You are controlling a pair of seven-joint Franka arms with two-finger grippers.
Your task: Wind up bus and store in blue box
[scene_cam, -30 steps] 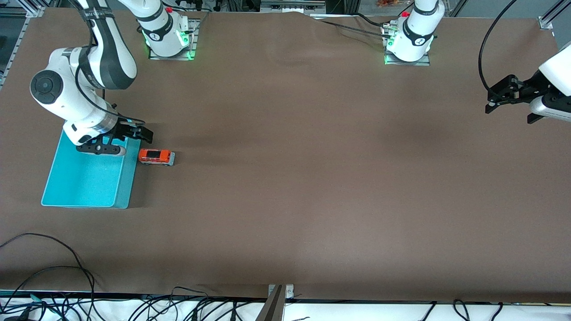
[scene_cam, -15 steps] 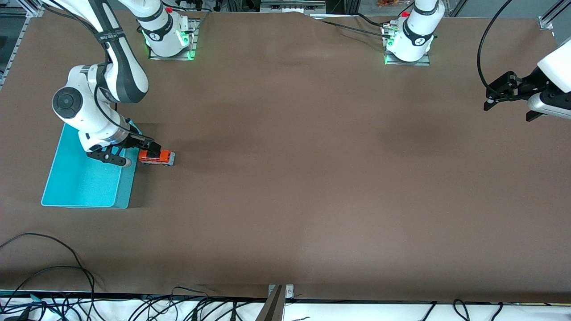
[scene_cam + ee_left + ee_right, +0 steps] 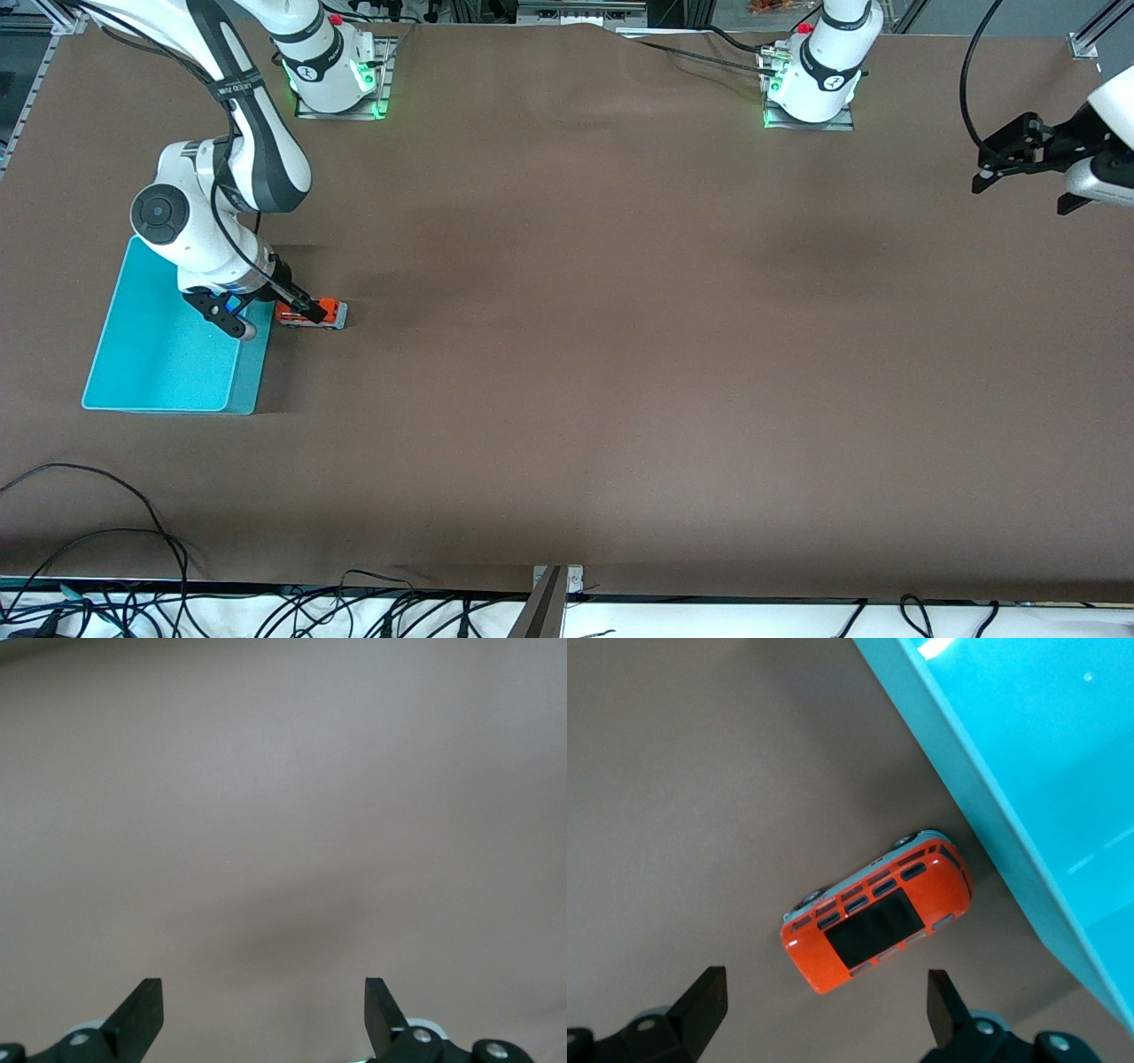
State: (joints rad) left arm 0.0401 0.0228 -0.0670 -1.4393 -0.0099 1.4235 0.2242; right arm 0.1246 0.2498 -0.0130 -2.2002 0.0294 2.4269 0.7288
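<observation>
The bus [image 3: 330, 311], orange with a dark roof panel, stands on the table beside the blue box's [image 3: 249, 381] long wall. In the right wrist view the bus [image 3: 877, 923] lies at a slant, one end almost touching the box wall [image 3: 983, 806]. My right gripper [image 3: 271, 319] is open and low over the box's edge and the bus end, with one finger over the bus. In its wrist view the fingers [image 3: 824, 1010] are spread wide and the bus sits just ahead of them, not between them. My left gripper [image 3: 1019, 199] is open and empty, up over the left arm's end of the table [image 3: 264, 1010].
The brown table cover [image 3: 620, 354] fills the view. Both arm bases [image 3: 332, 80] stand along its far edge. Cables [image 3: 133, 532] lie along the edge nearest the front camera. The blue box holds nothing that I can see.
My right gripper has moved from over the blue box toward the bus and turned, and now reaches over the bus's end. My left gripper has risen a little. The bus has not moved.
</observation>
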